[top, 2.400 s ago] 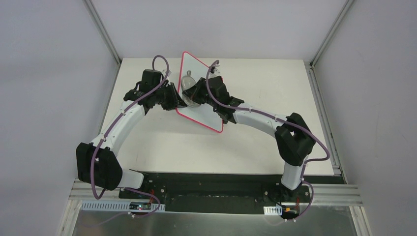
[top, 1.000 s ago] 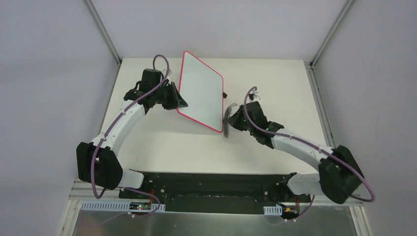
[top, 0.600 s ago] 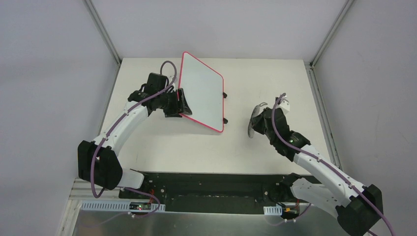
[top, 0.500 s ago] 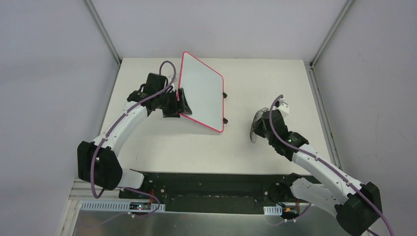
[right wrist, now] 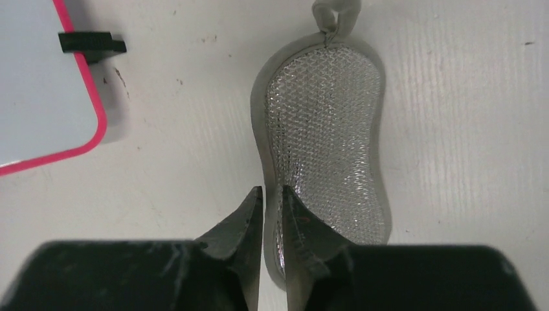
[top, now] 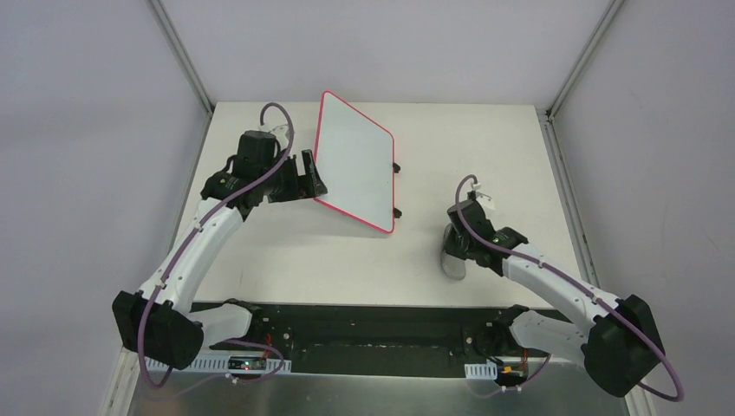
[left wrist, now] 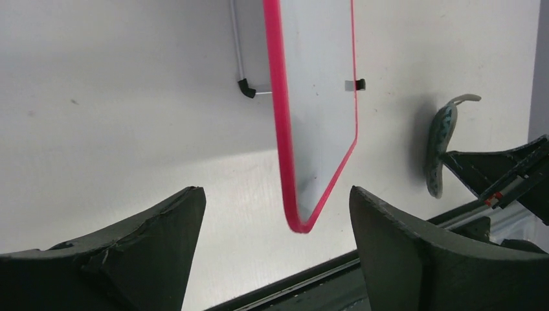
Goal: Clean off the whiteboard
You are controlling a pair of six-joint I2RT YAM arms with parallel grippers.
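Found flat rectangular whiteboard with thin pink-red frame and rounded corners, propped at a tilt just left of the middle of the off-white desk, face plain white in every view. Noted small black feet on its right edge, resting on the desk.

Placed the whiteboard just beside the left fingers, which sat at its left edge. From the left wrist, saw its pink lower corner in line with the gap between them, ahead of the tips. Recorded left fingers spread wide, gripping nothing. Could not tell from above whether a tip touched the frame.

Located grey oval mesh pad with a small loop at its far end, held up off the desk by the right fingers to the right of the whiteboard and apart from it. Recorded right fingers closed to a narrow slit over the near end of the mesh pad, with mesh showing in the slit and the pad's edge pinched there. Placed the whiteboard well left of the right fingers, with only its corner and one foot in the right wrist view.
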